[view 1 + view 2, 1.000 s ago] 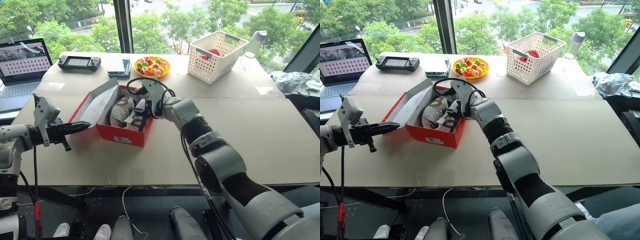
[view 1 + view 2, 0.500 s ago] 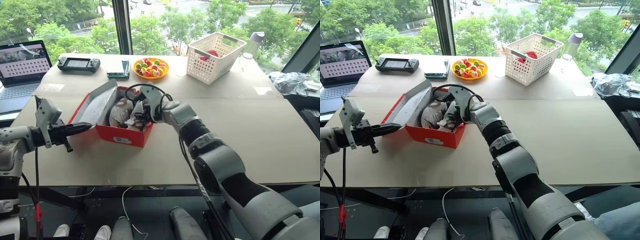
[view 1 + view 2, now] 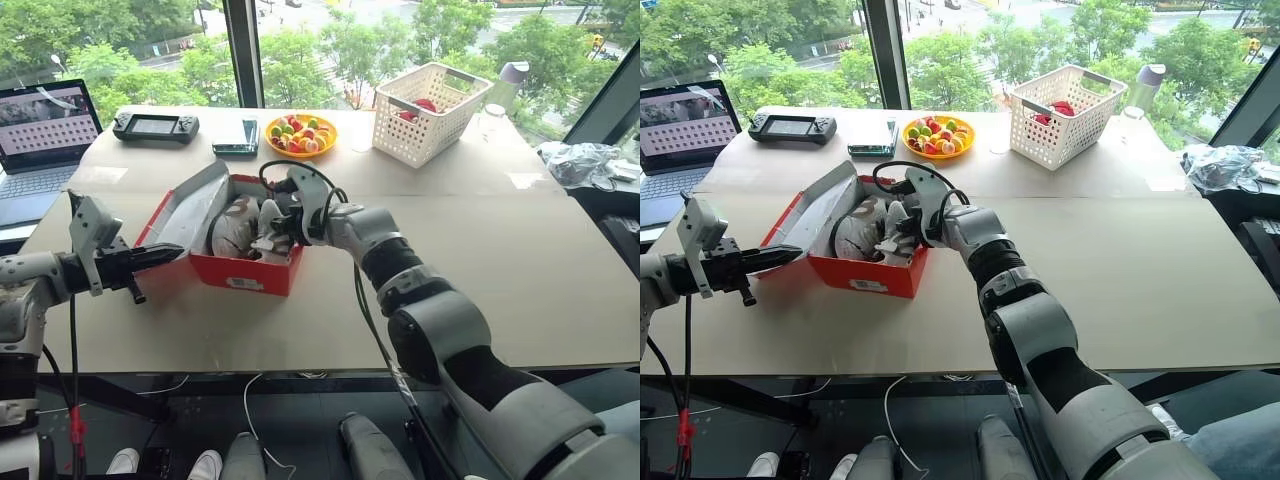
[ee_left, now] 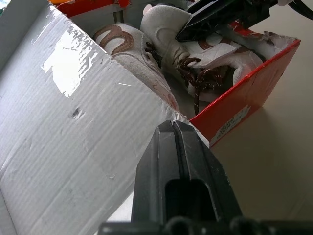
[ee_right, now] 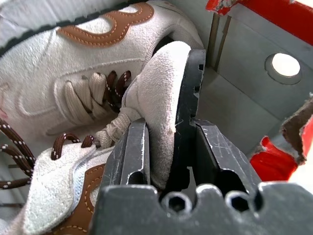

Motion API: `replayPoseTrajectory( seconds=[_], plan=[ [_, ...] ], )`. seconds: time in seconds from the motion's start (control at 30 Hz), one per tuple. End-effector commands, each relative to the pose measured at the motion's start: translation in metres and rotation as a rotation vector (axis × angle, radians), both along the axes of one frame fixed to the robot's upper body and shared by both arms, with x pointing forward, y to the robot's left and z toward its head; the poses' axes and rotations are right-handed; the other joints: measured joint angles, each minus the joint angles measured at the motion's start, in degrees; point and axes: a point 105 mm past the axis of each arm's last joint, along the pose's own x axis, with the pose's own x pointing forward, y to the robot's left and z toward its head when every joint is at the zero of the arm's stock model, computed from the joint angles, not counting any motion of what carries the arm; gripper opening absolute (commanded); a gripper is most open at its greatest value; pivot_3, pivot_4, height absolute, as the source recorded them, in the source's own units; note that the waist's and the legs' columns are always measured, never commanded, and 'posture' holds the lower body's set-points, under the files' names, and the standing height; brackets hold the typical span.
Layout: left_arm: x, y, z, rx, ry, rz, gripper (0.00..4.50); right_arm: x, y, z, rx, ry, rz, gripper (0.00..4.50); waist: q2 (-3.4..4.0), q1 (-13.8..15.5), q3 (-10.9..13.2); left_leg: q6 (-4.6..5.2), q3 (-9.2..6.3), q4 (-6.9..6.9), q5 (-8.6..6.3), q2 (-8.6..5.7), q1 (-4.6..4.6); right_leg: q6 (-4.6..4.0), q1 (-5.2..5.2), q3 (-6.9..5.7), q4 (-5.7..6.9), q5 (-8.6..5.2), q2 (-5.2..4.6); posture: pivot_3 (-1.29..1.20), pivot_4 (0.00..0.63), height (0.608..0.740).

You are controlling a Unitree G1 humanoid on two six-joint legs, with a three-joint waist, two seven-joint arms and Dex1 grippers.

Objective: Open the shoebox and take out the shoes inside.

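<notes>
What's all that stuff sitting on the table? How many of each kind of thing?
Shoeboxes: 1, red, lid open
Shoes: 2, in the box
Laptops: 1
Handheld game consoles: 1
Phones: 1
Plates of coloured sweets or fruit: 1
White lattice baskets: 1
Bottles: 1
Total: 9

Shoes (image 3: 243, 226) in shoebox (image 3: 246, 268) mid-table, basket (image 3: 429, 98) far right, laptop (image 3: 45, 135) far left, fruit plate (image 3: 303, 133) behind box.
</notes>
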Motion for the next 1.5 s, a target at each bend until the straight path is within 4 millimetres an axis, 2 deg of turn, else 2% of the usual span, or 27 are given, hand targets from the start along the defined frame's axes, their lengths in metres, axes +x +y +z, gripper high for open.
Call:
replayPoseTrajectory(
  seconds=[0.03, 0.1, 0.37, 0.43, 0.53, 0.57, 0.6, 0.67, 0.73, 0.83, 0.93, 1.1, 1.17, 1.2, 1.27, 1.37, 1.43, 1.5],
  plan=[
    [0.0, -0.001, 0.01, 0.009, -0.03, -0.007, 0.0, -0.006, 0.003, 0.081, 0.283, -0.057, 0.031, 1.3, 0.01, 0.01, 0.0, 0.0, 0.0, 0.0, 0.0, 0.0, -0.06, 0.0, -0.04, -0.01, 0.0, 0.0, 0.0, 0.0, 0.15, 0.702],
    [0.001, -0.001, 0.011, 0.012, -0.03, -0.01, 0.0, -0.005, -0.005, 0.089, 0.322, -0.057, 0.012, 1.3, 0.01, 0.09, 0.01, 0.0, -0.01, 0.0, 0.0, 0.0, -0.11, 0.0, -0.06, -0.02, -0.01, 0.0, -0.01, 0.0, 0.15, 0.702],
    [0.002, -0.004, 0.014, 0.02, -0.026, -0.023, 0.0, -0.005, -0.03, 0.098, 0.512, -0.017, -0.056, 1.3, 0.0, 0.26, 0.0, 0.0, -0.03, 0.03, 0.0, 0.0, -0.12, 0.02, -0.03, -0.04, -0.06, -0.02, -0.02, 0.0, 0.15, 0.702],
    [0.002, -0.005, 0.015, 0.019, -0.026, -0.027, 0.0, 0.0, -0.053, 0.108, 0.563, -0.038, -0.108, 1.3, 0.01, 0.26, 0.01, 0.0, -0.03, 0.03, 0.0, 0.0, -0.13, 0.02, -0.04, -0.04, -0.05, -0.02, -0.01, 0.0, 0.15, 0.702],
    [0.002, -0.005, 0.016, 0.02, -0.025, -0.028, 0.0, 0.018, -0.121, 0.114, 0.533, -0.12, -0.291, 1.3, 0.02, 0.77, 0.01, 0.01, -0.03, 0.04, 0.0, 0.0, -0.17, 0.03, -0.05, -0.06, -0.08, -0.02, -0.03, 0.0, 0.15, 0.702],
    [0.001, -0.005, 0.016, 0.02, -0.025, -0.028, 0.0, 0.021, -0.141, 0.112, 0.51, -0.136, -0.339, 1.3, 0.02, 1.08, 0.01, 0.01, -0.03, 0.04, 0.0, -0.02, -0.19, 0.04, -0.04, -0.06, -0.1, -0.03, -0.07, 0.0, 0.15, 0.702],
    [0.001, -0.005, 0.016, 0.02, -0.024, -0.028, 0.0, 0.022, -0.151, 0.111, 0.496, -0.143, -0.364, 1.3, 0.02, 1.49, 0.01, 0.01, -0.03, 0.04, 0.0, -0.04, -0.21, 0.04, -0.04, -0.07, -0.15, -0.03, -0.09, 0.0, 0.15, 0.702],
    [0.001, -0.005, 0.015, 0.022, -0.023, -0.028, 0.0, 0.026, -0.177, 0.094, 0.442, -0.119, -0.428, 1.3, 0.02, 1.88, 0.01, 0.0, -0.02, 0.02, 0.0, -0.04, -0.27, 0.05, -0.03, -0.08, -0.31, -0.03, -0.11, 0.0, 0.15, 0.702],
    [0.0, -0.005, 0.015, 0.024, -0.024, -0.027, 0.0, 0.03, -0.199, 0.065, 0.379, -0.061, -0.49, 1.3, 0.01, 1.83, 0.01, 0.01, 0.02, -0.03, 0.0, -0.04, -0.27, 0.05, -0.03, -0.07, -0.38, -0.03, -0.11, 0.0, 0.15, 0.702],
    [0.001, -0.006, 0.015, 0.026, -0.022, -0.025, 0.0, 0.033, -0.221, 0.013, 0.231, -0.016, -0.575, 1.3, 0.01, 1.14, 0.0, 0.02, 0.05, -0.12, 0.0, -0.03, -0.17, 0.04, -0.03, -0.02, -0.39, -0.03, -0.09, 0.0, 0.15, 0.702],
    [0.002, -0.007, 0.015, 0.023, -0.02, -0.028, 0.0, 0.034, -0.225, -0.022, 0.154, 0.004, -0.599, 1.3, 0.13, 0.57, 0.08, 0.03, 0.08, -0.17, 0.0, -0.03, -0.11, 0.03, -0.02, 0.02, -0.35, -0.02, -0.08, 0.0, 0.15, 0.702],
    [0.004, -0.011, 0.017, 0.023, -0.02, -0.038, 0.0, 0.036, -0.221, -0.039, 0.155, 0.01, -0.601, 1.3, 0.19, -0.31, 0.12, 0.03, 0.15, -0.02, 0.01, -0.05, 0.04, 0.16, 0.13, 0.13, -0.32, 0.09, -0.08, 0.0, 0.15, 0.702],
    [0.004, -0.012, 0.018, 0.025, -0.021, -0.043, 0.0, 0.035, -0.23, -0.047, 0.088, -0.011, -0.624, 1.86, 0.19, -0.22, 0.12, 0.09, 0.15, -0.01, 0.05, -0.05, 0.12, 0.16, 0.22, 0.12, -0.31, 0.12, -0.08, 0.0, 0.15, 0.702],
    [0.004, -0.013, 0.019, 0.026, -0.021, -0.046, 0.0, 0.035, -0.235, -0.05, 0.048, -0.028, -0.63, 2.0, 0.19, -0.2, 0.12, 0.09, 0.15, 0.02, 0.05, -0.05, 0.17, 0.16, 0.29, 0.12, -0.31, 0.12, -0.08, 0.0, 0.15, 0.702],
    [0.005, -0.013, 0.019, 0.026, -0.021, -0.049, 0.0, 0.032, -0.243, -0.058, -0.082, -0.058, -0.619, 2.69, 0.19, -0.14, 0.12, 0.09, 0.15, 0.07, 0.05, -0.07, 0.18, 0.17, 0.33, 0.13, -0.32, 0.12, -0.09, 0.0, 0.15, 0.702],
    [0.005, -0.014, 0.02, 0.026, -0.019, -0.053, 0.0, 0.029, -0.26, -0.068, -0.399, -0.141, -0.607, 3.68, 0.17, -0.03, 0.11, 0.09, 0.15, 0.09, 0.05, -0.07, 0.23, 0.17, 0.4, 0.13, -0.32, 0.12, -0.1, 0.0, 0.15, 0.702],
    [0.005, -0.015, 0.02, 0.025, -0.017, -0.058, 0.0, 0.03, -0.266, -0.066, -0.518, -0.19, -0.591, 4.4, 0.15, -0.19, 0.09, 0.09, 0.15, 0.09, 0.05, -0.07, 0.31, 0.17, 0.46, 0.13, -0.32, 0.12, -0.09, 0.0, 0.15, 0.702],
    [0.006, -0.017, 0.02, 0.023, -0.016, -0.063, 0.0, 0.031, -0.271, -0.057, -0.588, -0.234, -0.584, 4.48, 0.15, -0.53, 0.1, 0.09, 0.18, 0.06, 0.05, -0.07, 0.39, 0.13, 0.46, 0.18, -0.32, 0.13, -0.09, 0.0, 0.15, 0.702]
  ],
)
